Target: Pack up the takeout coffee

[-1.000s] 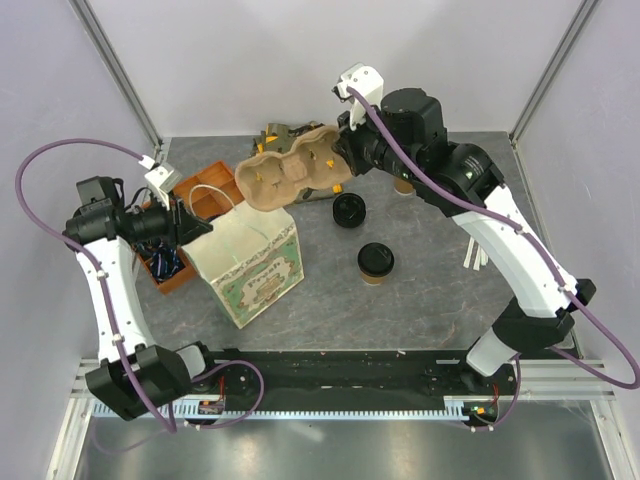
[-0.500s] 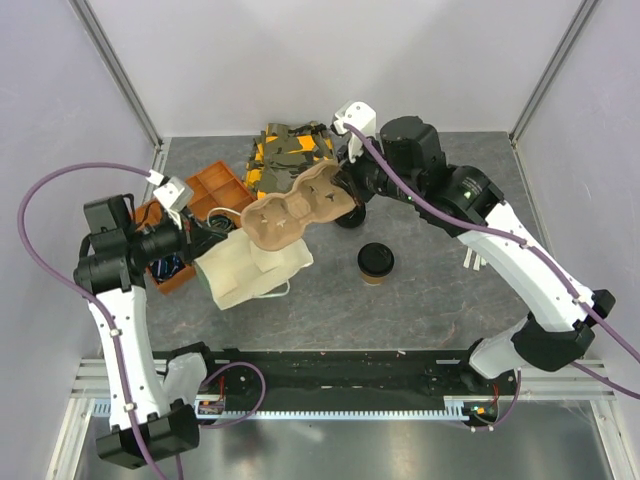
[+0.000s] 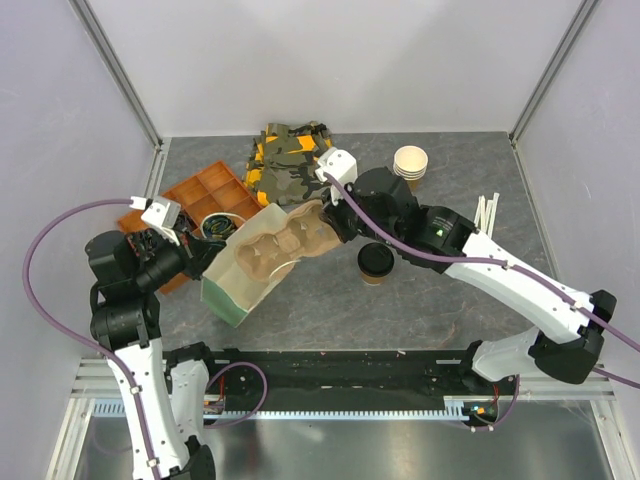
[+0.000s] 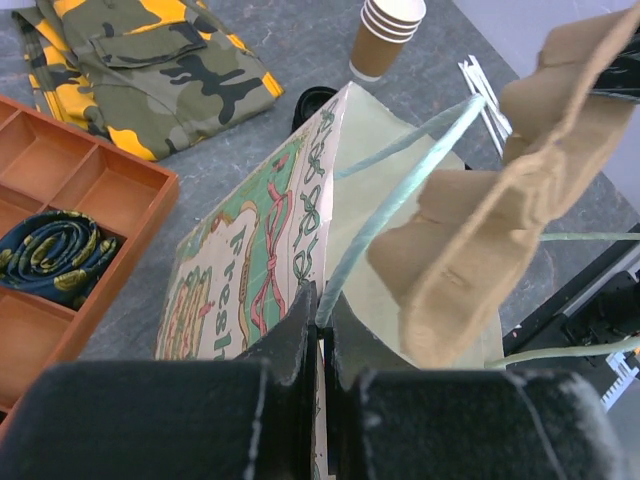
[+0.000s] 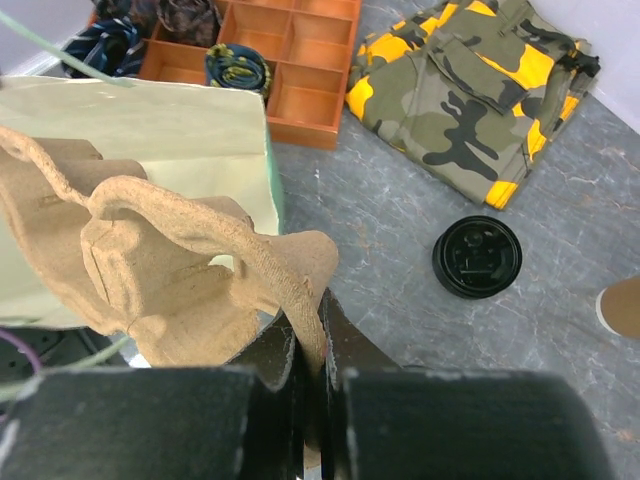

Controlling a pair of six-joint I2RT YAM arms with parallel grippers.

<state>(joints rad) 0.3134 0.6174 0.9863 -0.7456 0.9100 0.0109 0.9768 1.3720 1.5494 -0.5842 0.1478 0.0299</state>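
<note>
Grey table (image 3: pixel 450 300) | left gripper (image 4: pixel 320 303) pinched tight on printed paper bag (image 3: pixel 240 290) at its rim by the green handle (image 4: pixel 400 180) | right gripper (image 5: pixel 312 322) clamped on pulp cup carrier (image 3: pixel 275 245), tilted at the bag's open mouth | takeout coffee (image 3: pixel 376 262) stood upright on table, just right of bag, outside it

Left arm (image 3: pixel 142 390), right arm (image 3: pixel 520 285): white shells, black joints. Purple cable (image 3: pixel 45 250) loops along each. Left gripper (image 4: pixel 320 305) matte black.
</note>
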